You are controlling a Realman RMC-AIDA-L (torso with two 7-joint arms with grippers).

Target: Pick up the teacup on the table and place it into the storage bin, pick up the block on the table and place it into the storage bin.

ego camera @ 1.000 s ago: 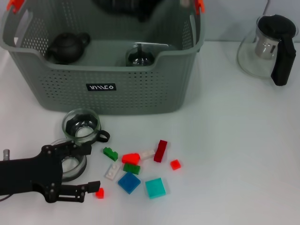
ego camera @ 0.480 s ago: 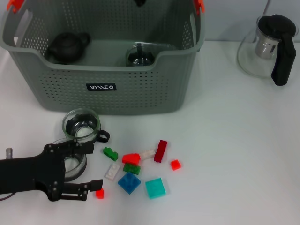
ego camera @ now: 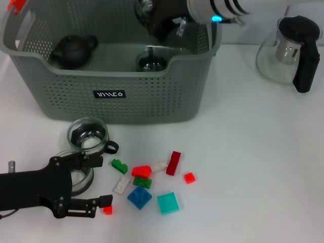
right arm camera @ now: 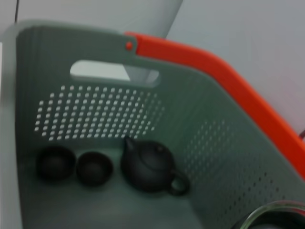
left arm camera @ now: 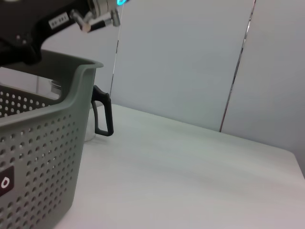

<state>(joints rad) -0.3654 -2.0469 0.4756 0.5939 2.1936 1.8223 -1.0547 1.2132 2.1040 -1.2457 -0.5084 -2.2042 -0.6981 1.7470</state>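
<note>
Two glass teacups stand in front of the storage bin [ego camera: 152, 101]: one [ego camera: 89, 135] with a black handle, and a nearer one [ego camera: 77, 178] beneath my left gripper [ego camera: 103, 181]. That gripper is open and hovers above the nearer cup. Several small blocks lie to its right, among them a red block [ego camera: 173, 163], a blue one [ego camera: 139, 197] and a teal one [ego camera: 167, 202]. A tiny red block [ego camera: 107, 209] lies at the lower fingertip. My right gripper [ego camera: 161, 17] hangs over the bin's back part. The right wrist view looks into the storage bin [right arm camera: 119, 114].
Inside the bin sit a dark teapot [ego camera: 73, 49], a glass cup [ego camera: 152, 61] and two dark cups [right arm camera: 76, 167]. A glass teapot with a black handle [ego camera: 292, 50] stands at the back right. The left wrist view shows the bin's wall [left arm camera: 43, 143].
My right arm has come into view over the back of the bin. The left gripper has shifted slightly to the right above the same teacup.
</note>
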